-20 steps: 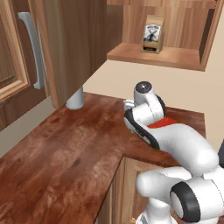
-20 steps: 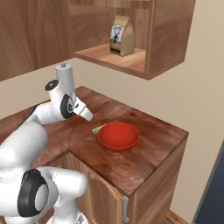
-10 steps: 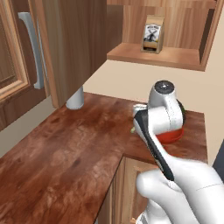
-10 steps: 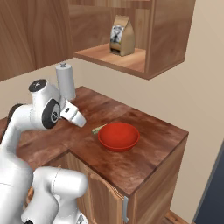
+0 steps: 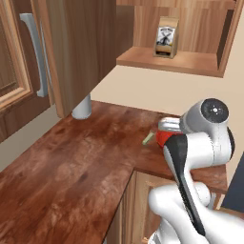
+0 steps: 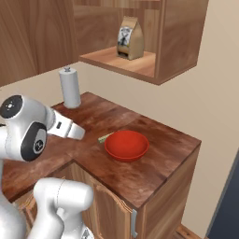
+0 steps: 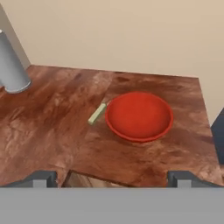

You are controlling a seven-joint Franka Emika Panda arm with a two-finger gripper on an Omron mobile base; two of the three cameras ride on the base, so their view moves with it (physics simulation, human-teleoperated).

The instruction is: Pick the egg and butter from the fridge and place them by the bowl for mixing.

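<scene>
**Butter down by the bowl, egg yet to come**

Already the wooden table [image 6: 154, 172] carries most of what the mixing needs. A grey cylinder [image 6: 70, 87] stands upright near the back wall, well apart from the work spot, and a brown paper bag [image 6: 130, 37] sits on the open shelf above. The red bowl [image 7: 138, 116] rests toward the table's outer corner, leaving bare wood around it for ingredients. The butter [image 7: 97, 113], a pale stick, lies flat just beside the bowl's rim, handy for mixing. No egg sits by the bowl, so that fetch likely remains. The jaws [image 7: 112, 178] stand wide apart and empty, looking down at the bowl.
</scene>
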